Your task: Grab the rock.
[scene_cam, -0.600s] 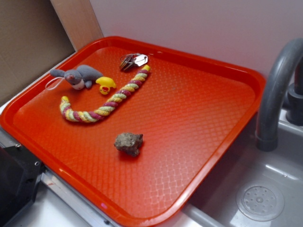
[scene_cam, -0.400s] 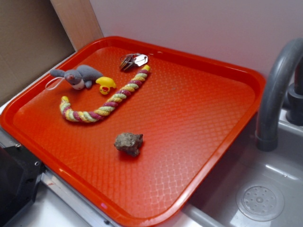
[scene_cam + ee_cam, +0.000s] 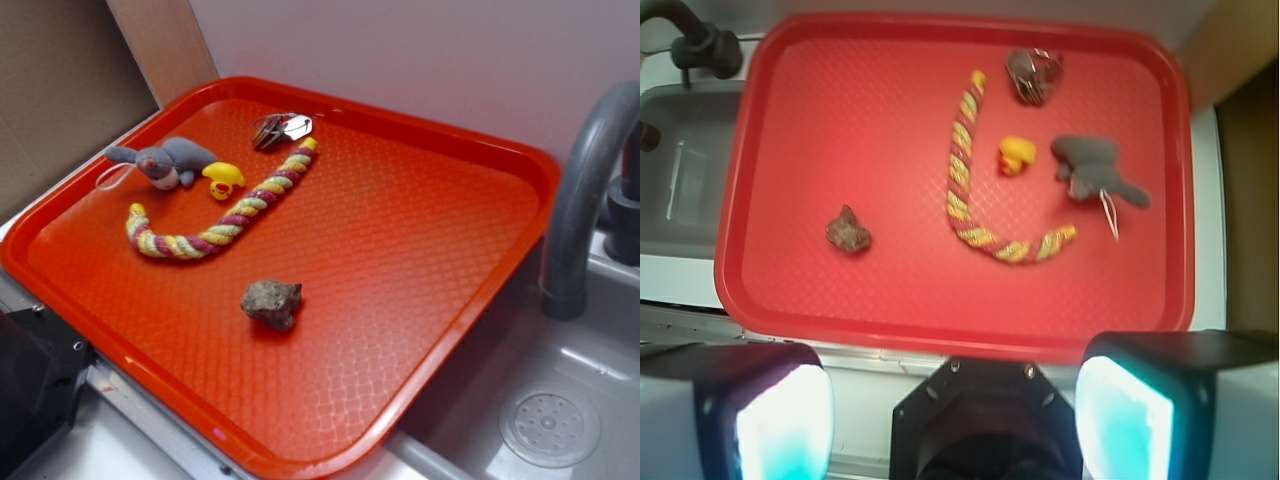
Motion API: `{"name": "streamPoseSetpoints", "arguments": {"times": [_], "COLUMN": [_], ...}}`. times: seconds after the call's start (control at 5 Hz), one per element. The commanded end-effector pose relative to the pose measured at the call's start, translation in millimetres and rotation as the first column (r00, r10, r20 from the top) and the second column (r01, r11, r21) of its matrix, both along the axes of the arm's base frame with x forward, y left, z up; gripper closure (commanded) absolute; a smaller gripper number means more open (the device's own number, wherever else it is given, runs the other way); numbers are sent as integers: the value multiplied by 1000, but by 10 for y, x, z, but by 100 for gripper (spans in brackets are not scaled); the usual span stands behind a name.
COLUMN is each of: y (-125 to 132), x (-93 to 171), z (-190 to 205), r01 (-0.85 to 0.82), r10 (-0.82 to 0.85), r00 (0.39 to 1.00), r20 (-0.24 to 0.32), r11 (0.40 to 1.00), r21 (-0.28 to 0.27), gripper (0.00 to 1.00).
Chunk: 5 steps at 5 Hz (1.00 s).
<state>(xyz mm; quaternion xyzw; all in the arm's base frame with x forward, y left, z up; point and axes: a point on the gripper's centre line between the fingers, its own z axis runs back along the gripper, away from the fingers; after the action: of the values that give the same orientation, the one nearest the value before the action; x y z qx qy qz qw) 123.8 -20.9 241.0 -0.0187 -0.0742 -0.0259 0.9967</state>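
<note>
The rock, a lumpy grey-brown stone, lies alone on the red tray toward its near edge. My gripper hangs high above the tray's near rim, open, its two pale pads wide apart with nothing between them. The rock sits well ahead of the gripper and left of centre in the wrist view. The gripper does not show in the exterior view.
On the tray's far side lie a striped rope, a yellow duck, a grey plush mouse and a dark foil-like lump. A grey faucet and sink adjoin the tray.
</note>
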Motion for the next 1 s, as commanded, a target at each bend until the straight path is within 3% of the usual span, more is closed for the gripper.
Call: {"name": "streamPoseSetpoints", "arguments": {"times": [0.0, 0.2, 0.4, 0.6, 0.8], "y": [-2, -65, -242, -542, -813], "x": [263, 480, 546, 444, 250], "z": [-46, -110, -152, -281, -470], "r01": [142, 351, 467, 565, 599], "r10": [-142, -349, -463, -558, -599], "r00": [989, 935, 878, 819, 798], "r20": [34, 68, 120, 132, 76], "r11": [990, 936, 884, 825, 801], "r21": [20, -20, -12, -15, 21], "gripper": [0, 0, 0, 0, 0]}}
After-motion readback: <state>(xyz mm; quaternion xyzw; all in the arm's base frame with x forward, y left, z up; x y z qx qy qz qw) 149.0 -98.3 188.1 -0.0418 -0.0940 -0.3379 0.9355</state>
